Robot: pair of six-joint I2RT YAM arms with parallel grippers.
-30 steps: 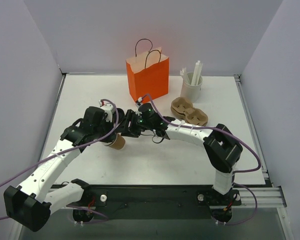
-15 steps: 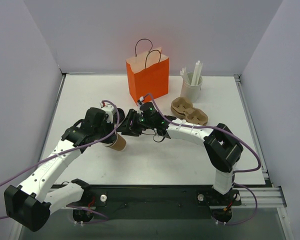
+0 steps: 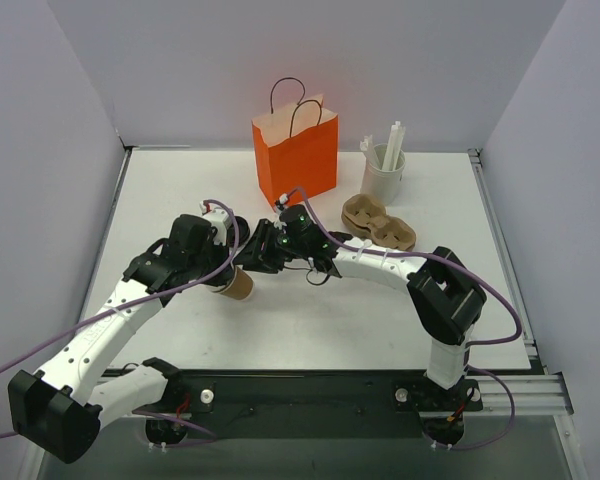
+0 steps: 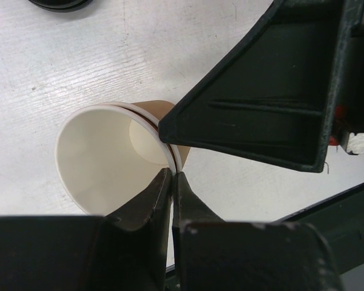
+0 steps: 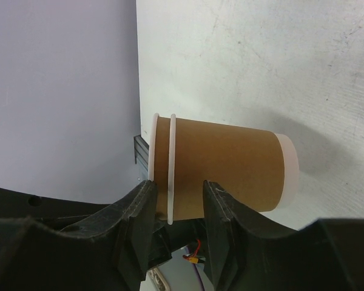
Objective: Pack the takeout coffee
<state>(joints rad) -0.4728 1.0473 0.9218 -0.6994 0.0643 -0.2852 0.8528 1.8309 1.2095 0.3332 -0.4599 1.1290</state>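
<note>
The stacked cups (image 5: 224,163) are matt tan kraft paper outside and smooth white inside. The counter (image 4: 79,66) is white-painted, faintly grained and scuffed. The left gripper (image 4: 170,163) and right gripper (image 5: 176,194) are matt black plastic. The bag (image 3: 298,160) is matt orange paper, and the cup carrier (image 3: 380,225) is rough moulded pulp.

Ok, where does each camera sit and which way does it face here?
Top: above and behind the arms, looking down on the table; both arms show.
Left wrist: on the left arm, looking into the mouth of the paper cup; left gripper pinches its rim.
Right wrist: on the right arm, facing the cup's side; right gripper by its rim.
All share the cup.
</note>
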